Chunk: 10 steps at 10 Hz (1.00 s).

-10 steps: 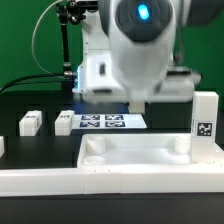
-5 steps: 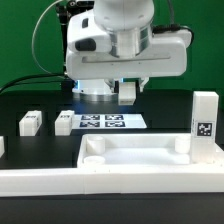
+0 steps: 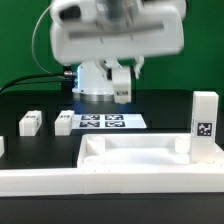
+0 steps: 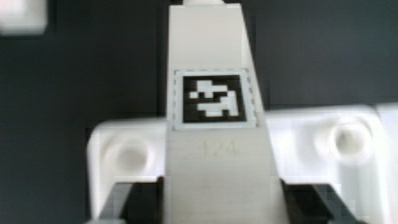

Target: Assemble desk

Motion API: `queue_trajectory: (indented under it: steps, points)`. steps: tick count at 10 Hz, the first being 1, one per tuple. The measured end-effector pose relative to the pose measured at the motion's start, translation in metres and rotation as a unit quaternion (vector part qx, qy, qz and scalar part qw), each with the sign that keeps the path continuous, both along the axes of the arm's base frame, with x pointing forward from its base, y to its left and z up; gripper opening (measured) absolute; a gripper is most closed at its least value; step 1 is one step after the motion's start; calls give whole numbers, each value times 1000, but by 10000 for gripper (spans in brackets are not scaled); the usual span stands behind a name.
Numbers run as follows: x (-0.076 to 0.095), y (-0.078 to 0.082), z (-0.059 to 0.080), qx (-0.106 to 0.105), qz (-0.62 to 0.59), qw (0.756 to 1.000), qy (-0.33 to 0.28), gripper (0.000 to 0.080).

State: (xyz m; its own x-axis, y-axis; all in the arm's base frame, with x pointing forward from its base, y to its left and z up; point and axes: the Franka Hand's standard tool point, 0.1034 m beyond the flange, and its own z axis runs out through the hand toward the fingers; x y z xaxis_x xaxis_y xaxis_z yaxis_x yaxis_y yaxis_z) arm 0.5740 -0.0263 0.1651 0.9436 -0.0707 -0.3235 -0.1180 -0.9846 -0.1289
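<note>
The desk's wide white rimmed panel [image 3: 130, 152] lies at the front of the table, with round corner sockets [image 4: 127, 151]. One short white leg [image 3: 205, 120] stands upright at the panel's corner on the exterior view's right, its tag facing out. My gripper [image 3: 121, 72] hangs high above the table, shut on another white leg [image 3: 121, 84]. In the wrist view this leg [image 4: 217, 70] shows its black-and-white tag. It runs out from between my dark fingers [image 4: 150, 200] of the gripper [image 4: 222, 203], over the panel [image 4: 338, 135].
Two more short white legs [image 3: 30, 122] [image 3: 63, 122] lie on the black table at the exterior view's left. The marker board [image 3: 105, 121] lies behind the panel. A long white rail [image 3: 60, 182] runs along the front edge.
The arm has lifted and come nearer to the camera with the leg in its jaws. The other parts have not moved.
</note>
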Motion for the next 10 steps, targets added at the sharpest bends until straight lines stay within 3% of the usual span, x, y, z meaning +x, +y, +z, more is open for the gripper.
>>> queue_trajectory:
  steps: [1,4,5,7,9,10]
  points:
    - [14,-7,1,-9,2,999,-52,288]
    - [14,-10,-1,-32,-9,989,-147,289]
    - [21,-13,-1,-40,-14,982,-183,289]
    - [46,-21,8,-11,-61,971,-230,289]
    - [60,-33,13,-17,-84,954,-288,289]
    - [61,-38,11,-32,-85,945,-314,289]
